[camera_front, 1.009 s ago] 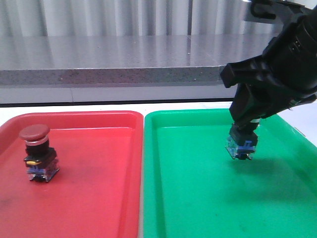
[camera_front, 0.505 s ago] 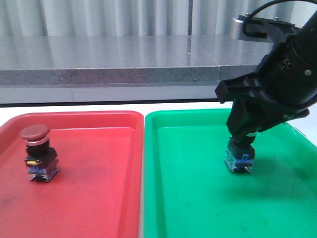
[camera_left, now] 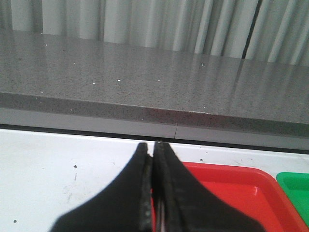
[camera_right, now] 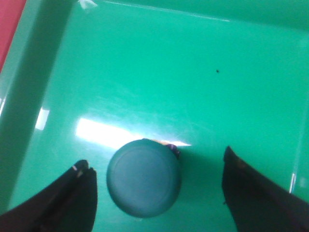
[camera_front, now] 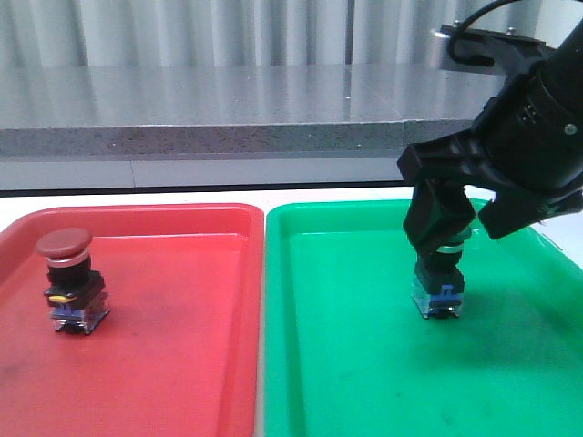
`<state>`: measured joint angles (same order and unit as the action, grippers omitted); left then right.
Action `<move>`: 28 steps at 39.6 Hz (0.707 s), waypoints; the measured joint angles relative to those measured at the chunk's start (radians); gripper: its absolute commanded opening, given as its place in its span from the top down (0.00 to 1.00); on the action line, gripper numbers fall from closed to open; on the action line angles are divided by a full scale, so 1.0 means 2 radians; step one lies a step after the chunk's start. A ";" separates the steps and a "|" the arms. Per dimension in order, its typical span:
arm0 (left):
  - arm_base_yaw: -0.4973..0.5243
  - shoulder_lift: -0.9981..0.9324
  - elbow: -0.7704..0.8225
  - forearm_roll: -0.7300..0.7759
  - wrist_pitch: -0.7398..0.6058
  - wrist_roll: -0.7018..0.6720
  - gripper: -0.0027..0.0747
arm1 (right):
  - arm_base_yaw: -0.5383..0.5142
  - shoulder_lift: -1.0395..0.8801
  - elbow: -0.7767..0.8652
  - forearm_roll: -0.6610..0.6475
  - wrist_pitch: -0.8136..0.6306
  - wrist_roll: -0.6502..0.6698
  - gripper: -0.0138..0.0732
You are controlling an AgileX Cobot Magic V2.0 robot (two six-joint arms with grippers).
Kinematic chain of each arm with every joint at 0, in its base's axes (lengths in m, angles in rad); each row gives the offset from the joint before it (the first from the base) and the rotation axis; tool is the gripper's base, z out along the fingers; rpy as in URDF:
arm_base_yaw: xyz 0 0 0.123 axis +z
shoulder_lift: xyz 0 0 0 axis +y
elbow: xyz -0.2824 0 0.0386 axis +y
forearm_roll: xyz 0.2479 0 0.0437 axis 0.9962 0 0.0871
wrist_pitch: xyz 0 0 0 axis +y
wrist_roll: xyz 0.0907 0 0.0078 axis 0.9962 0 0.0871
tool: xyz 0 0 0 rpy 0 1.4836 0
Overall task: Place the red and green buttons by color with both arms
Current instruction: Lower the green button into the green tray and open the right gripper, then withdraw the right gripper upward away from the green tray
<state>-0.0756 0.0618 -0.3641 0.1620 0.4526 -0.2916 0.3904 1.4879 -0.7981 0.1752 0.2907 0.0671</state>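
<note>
My right hand [camera_front: 460, 238] is spread open around the green button [camera_front: 438, 287] sitting upright in the green tray [camera_front: 346, 364], red button [camera_front: 71, 282] is in the red tray [camera_front: 173, 364], left hand [camera_left: 153, 193] clenched empty, so next I'd just lift straight up.

Green tray [camera_front: 364, 364]: glossy smooth plastic, strong glare patch in right wrist view. Red tray [camera_front: 173, 364]: same plastic, gloss w/ dull scuffs. Green button [camera_right: 144, 183] cap matt, prob. plastic. Red button [camera_front: 71, 282]: matt cap, shiny metal collar. Counter [camera_left: 145, 82]: speckled polished stone-look. Left gripper [camera_left: 153, 193] fingers matt black.
</note>
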 measured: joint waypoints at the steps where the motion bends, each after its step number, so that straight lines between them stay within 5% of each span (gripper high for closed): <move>1: 0.000 0.000 0.000 0.000 0.000 0.000 0.99 | 0.000 -0.007 0.000 0.003 0.004 0.000 0.19; 7: 0.000 0.000 0.000 0.000 0.000 0.000 0.99 | 0.000 -0.074 0.000 0.015 0.017 0.000 0.26; 20: 0.000 0.000 0.000 0.000 0.000 0.000 0.99 | -0.001 -0.200 0.000 -0.023 0.020 -0.001 0.98; 28: 0.000 0.000 0.000 0.000 0.000 0.000 0.99 | -0.025 -0.260 0.014 -0.043 0.035 -0.002 0.98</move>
<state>-0.0756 0.0618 -0.3641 0.1620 0.4526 -0.2916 0.3402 0.9676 -0.7707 0.0898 0.3613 0.0631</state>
